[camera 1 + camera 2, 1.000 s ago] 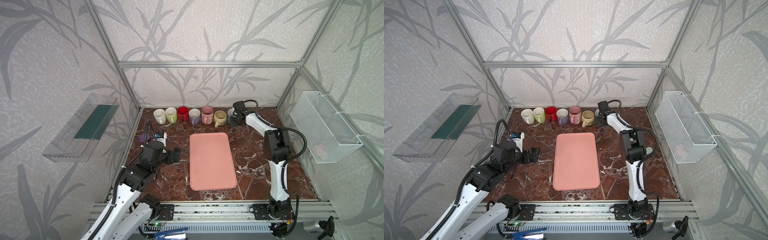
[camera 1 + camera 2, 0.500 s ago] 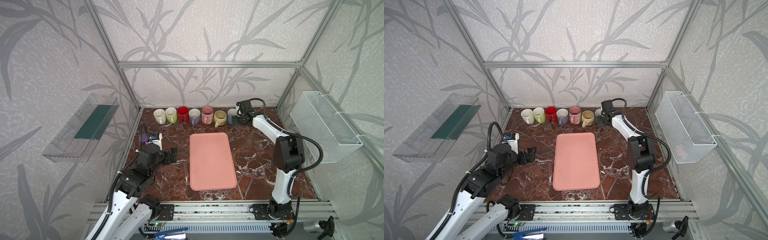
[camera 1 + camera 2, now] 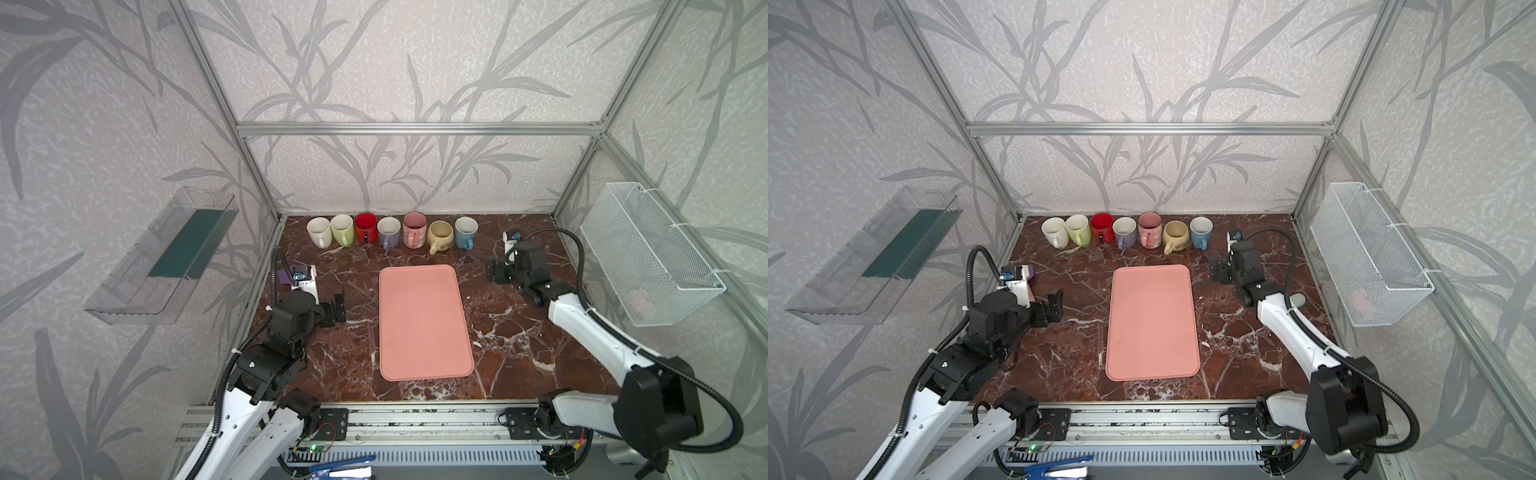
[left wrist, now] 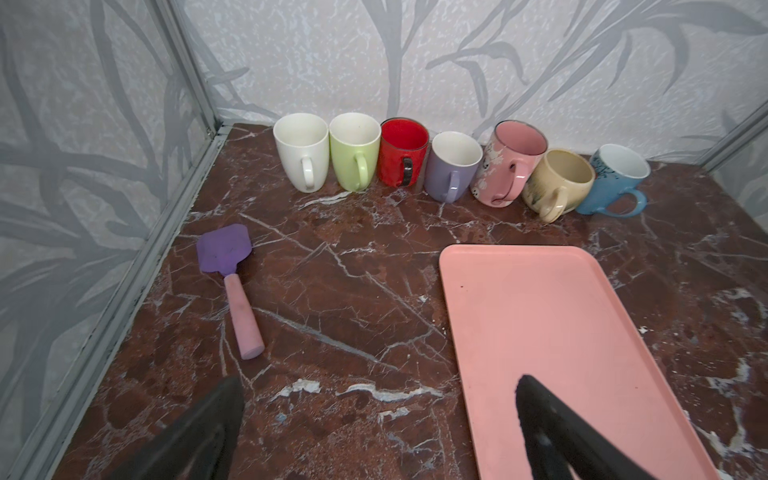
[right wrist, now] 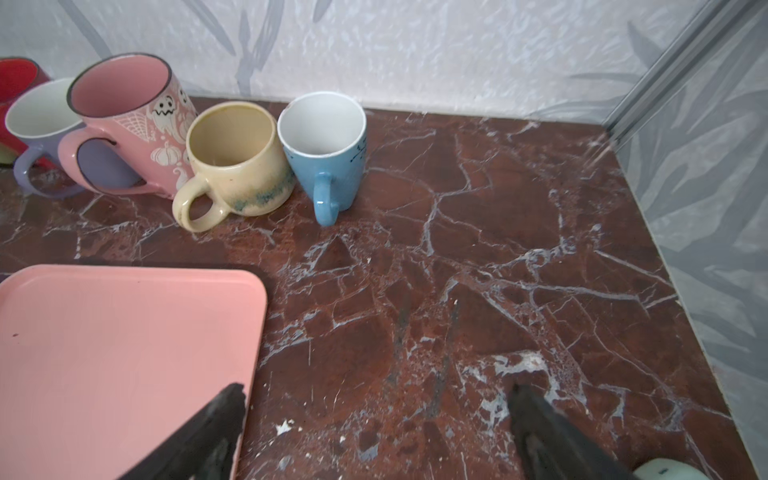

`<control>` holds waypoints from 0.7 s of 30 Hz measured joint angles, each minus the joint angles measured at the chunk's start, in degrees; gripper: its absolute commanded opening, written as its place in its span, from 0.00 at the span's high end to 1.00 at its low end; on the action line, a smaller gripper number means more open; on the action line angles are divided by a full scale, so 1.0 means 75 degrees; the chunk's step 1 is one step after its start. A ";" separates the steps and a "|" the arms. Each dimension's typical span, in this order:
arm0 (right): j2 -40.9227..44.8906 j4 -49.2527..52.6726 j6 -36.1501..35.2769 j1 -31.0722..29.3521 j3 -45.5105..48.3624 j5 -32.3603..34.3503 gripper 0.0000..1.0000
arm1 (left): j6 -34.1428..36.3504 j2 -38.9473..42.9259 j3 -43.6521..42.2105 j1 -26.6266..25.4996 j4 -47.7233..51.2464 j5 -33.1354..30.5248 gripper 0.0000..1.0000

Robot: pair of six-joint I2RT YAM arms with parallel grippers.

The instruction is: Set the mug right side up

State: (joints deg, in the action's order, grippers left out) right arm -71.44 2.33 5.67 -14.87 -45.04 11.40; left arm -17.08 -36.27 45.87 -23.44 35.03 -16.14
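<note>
- Standing upright with its mouth up, the blue mug [image 3: 465, 233] is the last item at the right end of the mug row [image 3: 390, 232] along the back wall, on the tabletop [image 3: 519, 332].
- Pos. vs. right pincer [image 3: 498, 272]: in both top views the pincer sits fwd of the mug and to its right. It is near but clear of the mug, no contact.
- Right wrist view: the blue mug [image 5: 324, 145] lies ahead of the right pincer [image 5: 376, 390], w/ bare tabletop between them.
- Right pincer state: jaws spread wide, nothing between them.
- Left pincer [image 3: 334, 309]: jaws likewise spread wide, nothing held. It sits high over the tabletop, left of the pink tray [image 3: 424, 324] and well apart from the blue mug.
- Mug appearance:
  - blue ext., white int.
  - body tapers toward the base
  - blue loop handle faces the front edge
  - small dark marking on the side near the rim, too small to read
- Neighbour: the cream mug [image 5: 232, 166] is immed. to its left, also mouth up. The two bodies sit close against each other; actual contact can't be confirmed.
</note>
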 measured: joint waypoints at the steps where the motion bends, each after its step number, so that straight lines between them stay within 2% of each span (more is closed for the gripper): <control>1: 0.0178 -0.0446 -0.0047 0.0000 0.0487 0.0096 0.01 | -0.0003 -0.0181 0.0000 0.0000 -0.0032 -0.0117 0.00; 4: 0.0414 -0.1460 -0.0192 0.0000 0.1536 0.0300 0.01 | 0.0003 -0.0711 -0.0047 0.0041 -0.0312 -0.0460 0.01; 7: 0.0443 -0.1731 -0.0323 0.0000 0.1877 0.0510 0.01 | 0.0026 -0.1445 -0.0128 0.0274 -0.0714 -0.0822 0.00; 11: 0.0434 -0.2361 -0.0428 0.0000 0.1923 0.0933 0.01 | -0.0181 -0.2506 -0.0198 0.1145 -0.1148 -0.0825 0.00; 14: 0.0338 -0.3203 -0.0542 0.0000 0.2229 0.1338 0.01 | -0.0268 -0.2894 -0.0487 0.1673 -0.1737 -0.0860 0.00; 21: -0.0831 -0.4943 -0.0953 0.0000 0.2958 0.1918 0.01 | -0.0198 -0.3794 -0.1405 0.2818 -0.3791 -0.0801 0.00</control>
State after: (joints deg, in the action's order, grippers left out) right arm -77.67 -34.74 -1.48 -14.87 -22.85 25.78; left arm -18.57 -64.73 35.33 -2.31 6.59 -22.15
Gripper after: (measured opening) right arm 0.992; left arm 0.995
